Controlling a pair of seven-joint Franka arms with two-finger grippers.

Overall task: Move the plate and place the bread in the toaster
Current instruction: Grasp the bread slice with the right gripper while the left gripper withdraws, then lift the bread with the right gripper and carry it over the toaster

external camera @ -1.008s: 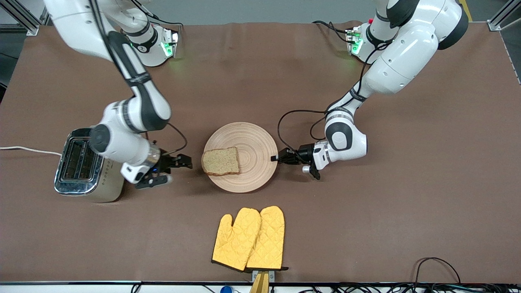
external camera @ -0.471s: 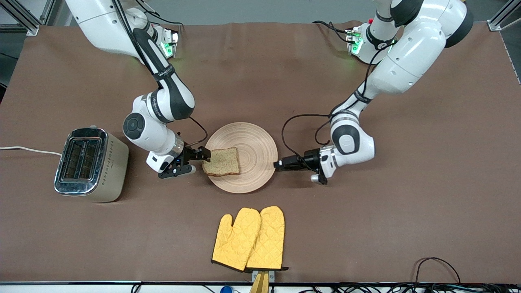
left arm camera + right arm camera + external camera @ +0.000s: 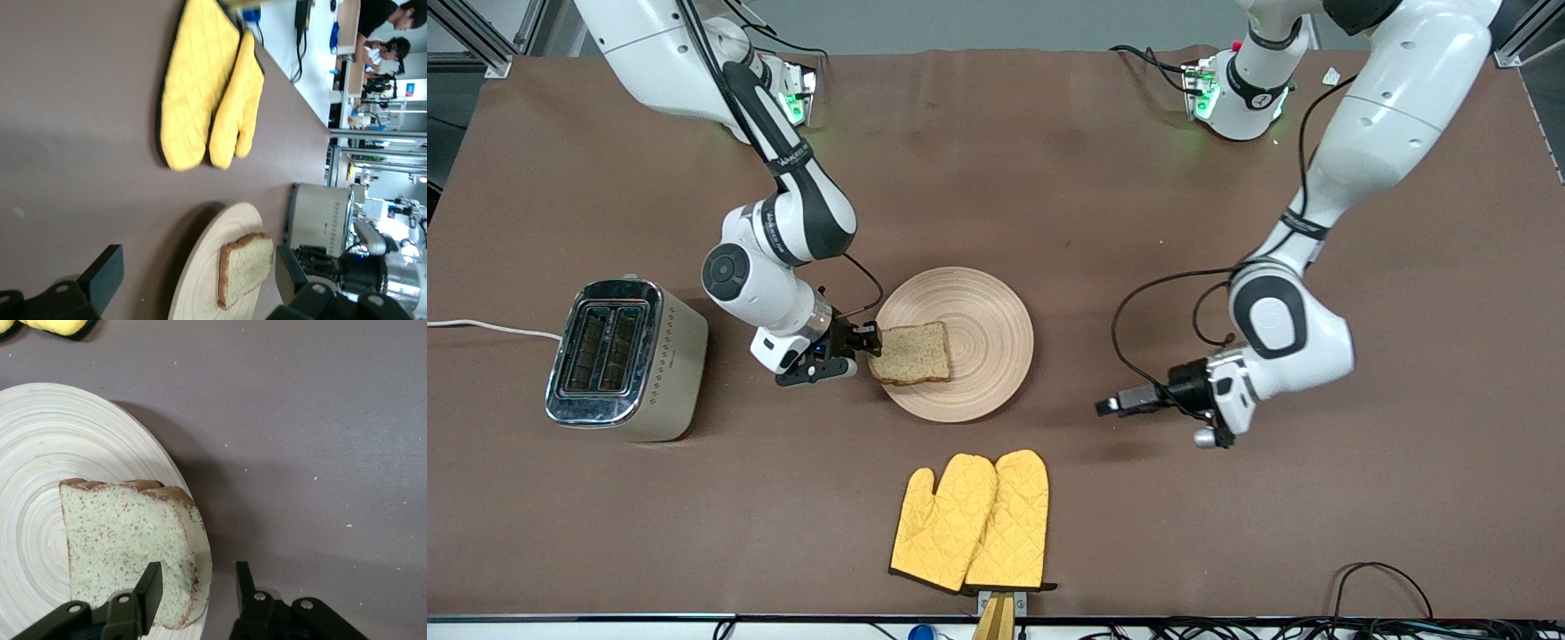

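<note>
The right gripper has its jaws spread around the crust edge of the one bread slice, not pinching it. The bread lies on the single plate mid-desk. The left gripper, jaws spread and empty, is apart from the plate. One toaster stands toward the right arm's end. Two yellow oven mitts lie nearer the front camera.

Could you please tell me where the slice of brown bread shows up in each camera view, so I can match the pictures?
Front view: the squarish brown wholegrain bread slice lies on the round pale wooden plate, at its edge toward the right arm's end.
Left wrist view: the bread lies low in the picture, on the plate.
Right wrist view: the bread fills the lower middle, overhanging the plate.
Shared landmark: the yellow quilted oven mitts.
</note>
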